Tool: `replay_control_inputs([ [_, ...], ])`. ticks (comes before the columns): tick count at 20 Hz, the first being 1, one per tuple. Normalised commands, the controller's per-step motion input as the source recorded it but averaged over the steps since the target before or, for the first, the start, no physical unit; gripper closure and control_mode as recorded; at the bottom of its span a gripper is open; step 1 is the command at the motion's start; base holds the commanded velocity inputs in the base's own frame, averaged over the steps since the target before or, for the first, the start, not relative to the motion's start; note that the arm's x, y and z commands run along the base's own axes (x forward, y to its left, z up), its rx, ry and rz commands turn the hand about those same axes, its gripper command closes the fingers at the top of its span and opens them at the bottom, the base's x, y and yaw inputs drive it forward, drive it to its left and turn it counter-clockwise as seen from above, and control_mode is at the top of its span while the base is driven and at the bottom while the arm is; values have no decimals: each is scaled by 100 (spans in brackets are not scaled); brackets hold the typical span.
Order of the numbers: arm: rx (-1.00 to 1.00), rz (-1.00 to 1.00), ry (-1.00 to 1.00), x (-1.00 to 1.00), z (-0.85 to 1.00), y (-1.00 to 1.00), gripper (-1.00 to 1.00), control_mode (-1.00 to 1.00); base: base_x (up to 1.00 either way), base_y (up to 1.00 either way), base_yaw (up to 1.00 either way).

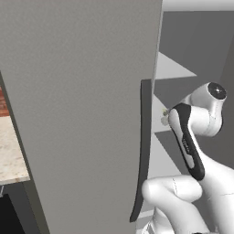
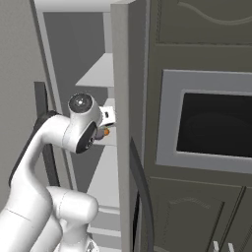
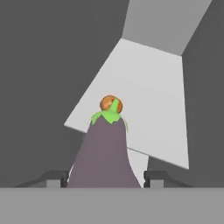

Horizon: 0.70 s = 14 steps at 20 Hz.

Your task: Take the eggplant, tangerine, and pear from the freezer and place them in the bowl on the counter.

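With both finger tips pressed against its sides, the eggplant (image 3: 104, 153) sits clamped in the gripper (image 3: 105, 177), green stem cap pointing away from the hand. Just past the cap, the tangerine (image 3: 110, 103) rests on a pale shelf (image 3: 148, 105) inside the freezer (image 2: 93, 64); a bit of orange also shows by the wrist in the right base view. In the left base view the arm reaches past the door (image 1: 82, 114) w/ its long dark handle (image 1: 144, 146). Counter (image 1: 9, 151) edge shows far left.
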Motion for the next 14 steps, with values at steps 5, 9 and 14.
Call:
replay_control_inputs([
  [5,-5,0,0,-52,45,7,100,-100,0,0,0],
  [9,0,0,0,-60,40,0,100,-100,0,0,0],
  [14,1,0,-1,-70,19,0,100,-100,0,0,0],
])
